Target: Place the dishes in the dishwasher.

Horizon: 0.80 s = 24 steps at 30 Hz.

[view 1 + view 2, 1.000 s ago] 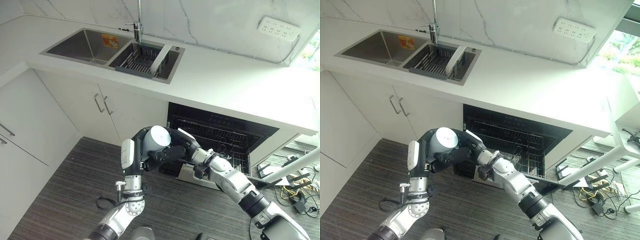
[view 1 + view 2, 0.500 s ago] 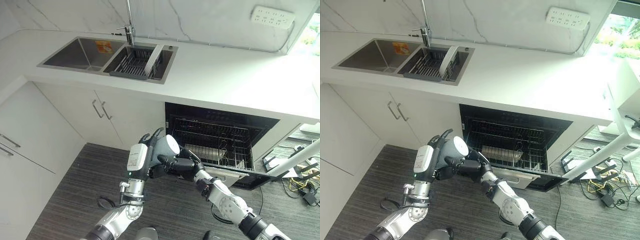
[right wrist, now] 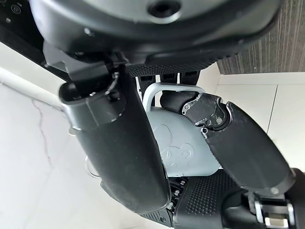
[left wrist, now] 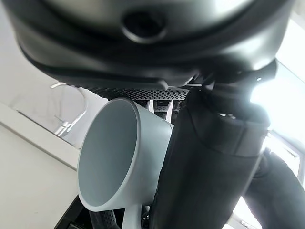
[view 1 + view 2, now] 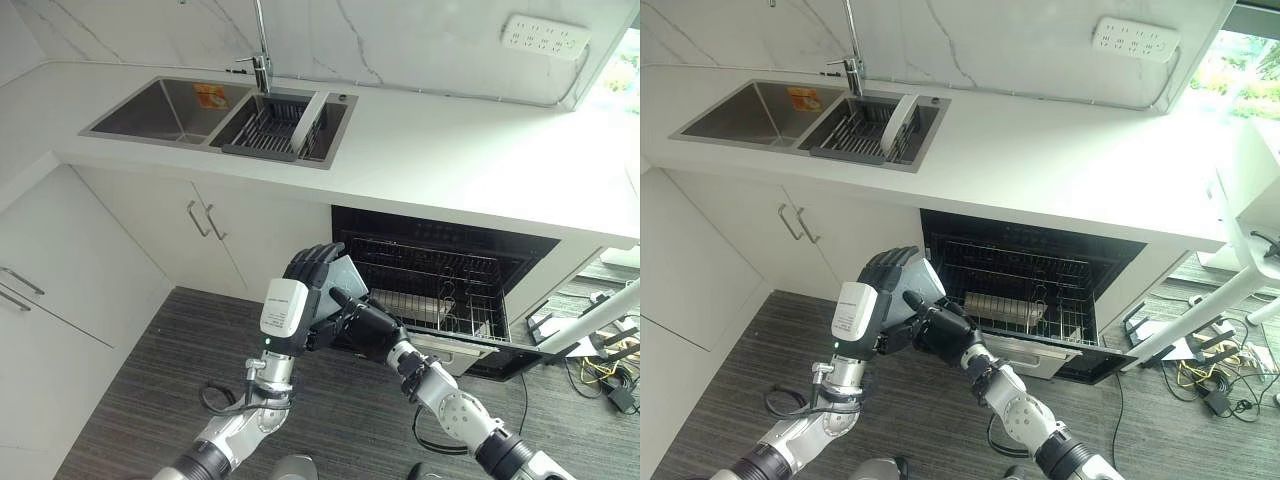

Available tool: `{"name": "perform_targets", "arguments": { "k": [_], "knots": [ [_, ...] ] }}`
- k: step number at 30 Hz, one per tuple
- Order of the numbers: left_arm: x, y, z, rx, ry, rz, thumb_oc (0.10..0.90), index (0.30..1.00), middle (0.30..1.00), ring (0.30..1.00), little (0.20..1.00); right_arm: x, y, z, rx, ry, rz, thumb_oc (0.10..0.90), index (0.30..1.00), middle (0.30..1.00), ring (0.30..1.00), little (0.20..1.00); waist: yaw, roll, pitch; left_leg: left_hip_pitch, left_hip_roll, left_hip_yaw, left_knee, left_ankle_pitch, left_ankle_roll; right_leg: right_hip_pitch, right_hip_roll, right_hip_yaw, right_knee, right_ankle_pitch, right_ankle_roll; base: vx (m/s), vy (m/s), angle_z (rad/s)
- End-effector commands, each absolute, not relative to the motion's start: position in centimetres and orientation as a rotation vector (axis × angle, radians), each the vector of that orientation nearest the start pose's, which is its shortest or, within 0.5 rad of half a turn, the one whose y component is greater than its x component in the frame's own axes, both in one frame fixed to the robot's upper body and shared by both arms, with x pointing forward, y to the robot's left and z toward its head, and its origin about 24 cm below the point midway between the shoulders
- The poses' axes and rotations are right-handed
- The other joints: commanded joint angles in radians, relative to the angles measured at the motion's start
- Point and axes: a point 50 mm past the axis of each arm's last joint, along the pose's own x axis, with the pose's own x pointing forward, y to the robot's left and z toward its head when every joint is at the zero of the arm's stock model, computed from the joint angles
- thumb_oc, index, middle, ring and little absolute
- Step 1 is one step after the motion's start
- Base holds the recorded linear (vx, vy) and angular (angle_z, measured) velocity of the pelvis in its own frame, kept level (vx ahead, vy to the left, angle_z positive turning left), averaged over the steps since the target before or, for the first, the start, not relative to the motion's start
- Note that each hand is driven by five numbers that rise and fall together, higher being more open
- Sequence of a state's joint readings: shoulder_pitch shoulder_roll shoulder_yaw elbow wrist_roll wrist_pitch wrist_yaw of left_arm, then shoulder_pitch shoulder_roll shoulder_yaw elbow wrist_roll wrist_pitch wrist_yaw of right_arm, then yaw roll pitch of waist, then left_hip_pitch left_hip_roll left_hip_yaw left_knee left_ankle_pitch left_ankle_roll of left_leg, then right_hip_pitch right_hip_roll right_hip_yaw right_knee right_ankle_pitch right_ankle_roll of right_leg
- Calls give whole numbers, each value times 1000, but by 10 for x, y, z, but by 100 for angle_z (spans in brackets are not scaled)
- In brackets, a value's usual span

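Between both hands (image 5: 318,285), mug (image 3: 183,143) handle visible

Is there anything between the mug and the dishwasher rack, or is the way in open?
Nothing visible blocks it. Both hands, left hand and right hand, are curled round the mug in front of the open dishwasher. Its door is down and the rack is exposed, with one rack insert sitting on it.

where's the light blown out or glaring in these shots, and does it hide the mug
Left wrist view: bright white glare behind the dark left hand, yet the pale mug reads clearly. Left eye view and right eye view: daylight washes out the upper right corner, away from both hands. Right wrist view: even light; the mug's handle shows between the right hand fingers.
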State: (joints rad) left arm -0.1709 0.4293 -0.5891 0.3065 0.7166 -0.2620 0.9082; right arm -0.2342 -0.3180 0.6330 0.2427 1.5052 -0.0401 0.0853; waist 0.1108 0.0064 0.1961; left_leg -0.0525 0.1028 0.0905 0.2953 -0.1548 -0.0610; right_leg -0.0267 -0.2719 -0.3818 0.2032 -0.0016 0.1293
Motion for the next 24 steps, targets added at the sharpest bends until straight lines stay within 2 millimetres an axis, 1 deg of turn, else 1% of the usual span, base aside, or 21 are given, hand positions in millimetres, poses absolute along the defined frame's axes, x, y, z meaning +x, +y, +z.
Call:
{"name": "perform_targets", "arguments": {
  "k": [1, 10, 14, 15, 17, 19, 20, 21, 24],
  "knots": [
    [261, 88, 79, 775, -878, 88, 800, 900, 900, 900, 900, 245, -3, 101, 1427, 152, 908, 400, 300, 300, 300, 300, -12, -19, -64, 1, -29, 63, 5, -91, 35, 10, 19, 60, 97, -180, 22, 0, 0, 0],
    [262, 86, 78, 752, -850, 24, 800, 900, 900, 900, 900, 248, -11, 99, 1428, 113, 870, 400, 300, 300, 300, 300, -21, -12, -68, -2, -30, 63, 5, -90, 35, 10, 21, 62, 97, -182, 21, 0, 0, 0],
    [262, 87, 78, 744, -846, 26, 800, 900, 900, 900, 900, 255, -21, 97, 1426, 52, 761, 400, 300, 300, 300, 300, -22, -10, -68, 1, -30, 64, 5, -90, 35, 12, 21, 63, 97, -182, 20, 0, 0, 0],
    [263, 88, 78, 743, -844, 28, 800, 900, 900, 900, 900, 260, -29, 96, 1423, -2, 696, 400, 300, 300, 300, 300, -24, -9, -68, 2, -29, 66, 5, -90, 35, 13, 21, 63, 97, -182, 20, 0, 0, 0],
    [263, 88, 78, 743, -844, 31, 800, 900, 900, 900, 900, 264, -36, 97, 1422, -49, 650, 400, 300, 300, 300, 300, -26, -8, -68, 3, -27, 67, 5, -90, 35, 13, 21, 64, 97, -182, 19, 0, 0, 0],
    [262, 90, 78, 743, -842, 38, 800, 900, 900, 900, 900, 272, -54, 101, 1416, -154, 552, 400, 300, 300, 300, 300, -34, -6, -68, 4, -25, 72, 5, -90, 35, 13, 23, 66, 97, -181, 18, 0, 0, 0],
    [262, 90, 78, 744, -842, 39, 800, 900, 900, 900, 900, 273, -59, 103, 1415, -177, 529, 400, 300, 300, 300, 300, -36, -6, -68, 5, -25, 73, 5, -90, 35, 13, 23, 67, 97, -181, 18, 0, 0, 0],
    [262, 91, 80, 747, -841, 42, 800, 900, 900, 900, 900, 276, -70, 105, 1412, -229, 481, 400, 300, 300, 300, 300, -42, -4, -66, 6, -24, 76, 5, -91, 36, 14, 24, 69, 97, -181, 17, 0, 0, 0],
    [263, 92, 82, 745, -833, 34, 800, 900, 900, 900, 900, 278, -84, 109, 1397, -300, 423, 400, 300, 300, 300, 300, -50, -3, -65, 7, -24, 80, 5, -92, 37, 14, 26, 73, 97, -182, 16, 0, 0, 0]
  ]
}}
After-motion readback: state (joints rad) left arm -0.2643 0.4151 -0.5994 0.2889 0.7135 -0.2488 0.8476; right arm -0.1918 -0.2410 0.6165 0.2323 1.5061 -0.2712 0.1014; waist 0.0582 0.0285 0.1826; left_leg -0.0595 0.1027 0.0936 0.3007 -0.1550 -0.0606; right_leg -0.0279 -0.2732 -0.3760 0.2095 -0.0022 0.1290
